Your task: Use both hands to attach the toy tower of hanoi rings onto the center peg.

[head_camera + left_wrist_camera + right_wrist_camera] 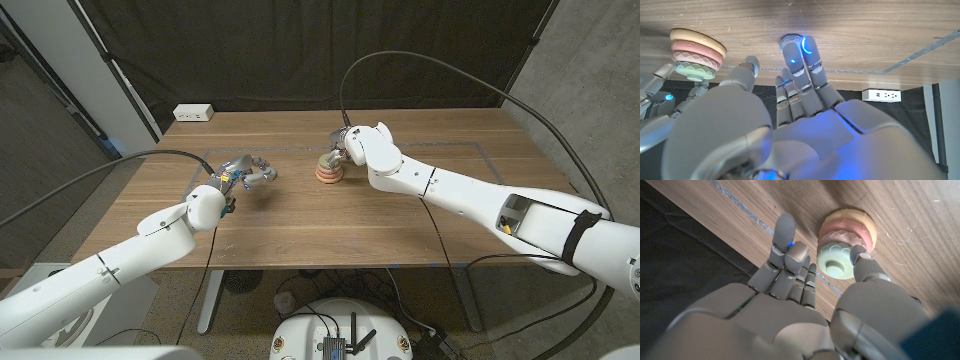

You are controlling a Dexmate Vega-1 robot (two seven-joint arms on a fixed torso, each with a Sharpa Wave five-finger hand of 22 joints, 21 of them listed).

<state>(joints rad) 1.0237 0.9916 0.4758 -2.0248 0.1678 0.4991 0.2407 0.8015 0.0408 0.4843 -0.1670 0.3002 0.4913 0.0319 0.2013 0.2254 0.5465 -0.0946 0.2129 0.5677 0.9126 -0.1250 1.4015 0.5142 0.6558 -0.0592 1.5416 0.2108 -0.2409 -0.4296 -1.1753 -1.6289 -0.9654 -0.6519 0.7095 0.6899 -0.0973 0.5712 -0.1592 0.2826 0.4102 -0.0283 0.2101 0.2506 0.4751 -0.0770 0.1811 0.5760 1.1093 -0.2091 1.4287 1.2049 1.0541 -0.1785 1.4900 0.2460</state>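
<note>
Head view showed the pastel ring stack [328, 168] mid-table, far side; right hand [805, 275] beside it, fingers apart, seemingly empty. Left hand [245, 172] waited open, well left. Stacking looked finished; withdrawing next.

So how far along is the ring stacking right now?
Looks nearly done: four rings, yellow, pink, light pink and green, sit stacked on the peg. The right hand hovers beside the stack holding nothing; the left hand is apart from it, empty. No loose rings visible on the table.

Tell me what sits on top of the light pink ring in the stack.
A pale green ring sits on the light pink ring, with the peg tip showing at its center. The right hand covers part of the stack's top; the peg's shaft is hidden inside.
</note>
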